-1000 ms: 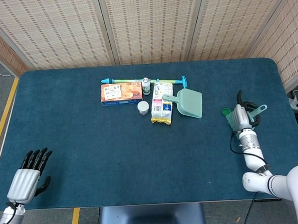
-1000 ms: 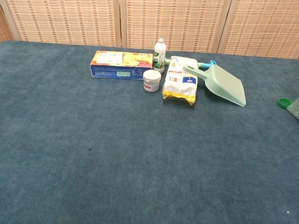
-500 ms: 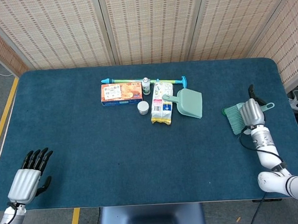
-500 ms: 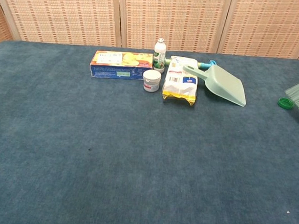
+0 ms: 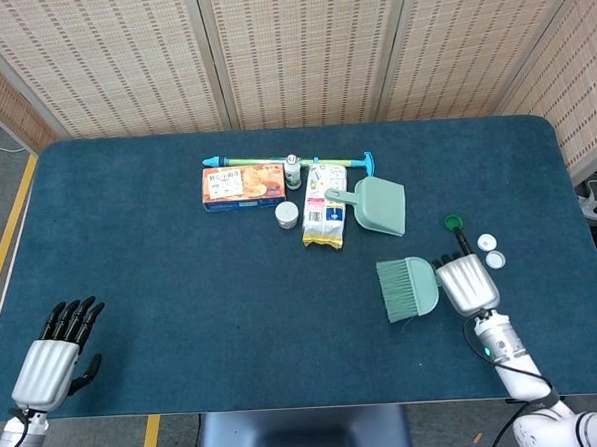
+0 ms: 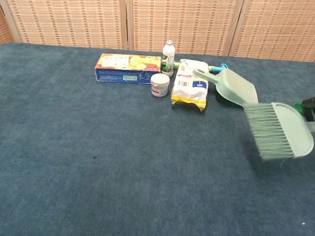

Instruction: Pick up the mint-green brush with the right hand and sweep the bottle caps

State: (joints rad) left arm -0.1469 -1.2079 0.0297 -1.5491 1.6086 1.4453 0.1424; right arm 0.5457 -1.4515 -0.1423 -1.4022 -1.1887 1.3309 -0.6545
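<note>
1 flat bristly brush [image 5: 409, 288], gripped.

Your right hand [image 5: 468, 284] grips the brush [image 5: 409, 288] above the table; your left hand [image 5: 51, 361] rests open, fingers apart.

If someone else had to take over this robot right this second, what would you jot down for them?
Right hand: holds the mint-green brush by its handle, bristles pointing toward the table's middle.
Left hand: open, holding nothing, at the near left corner.
Bottle caps: a green cap and two white caps lie just beyond the right hand, on the table's right side.
Dustpan: beside the snack bag, untouched.
Done: brush picked up.
Left: sweep the caps; none is in the dustpan yet.
</note>
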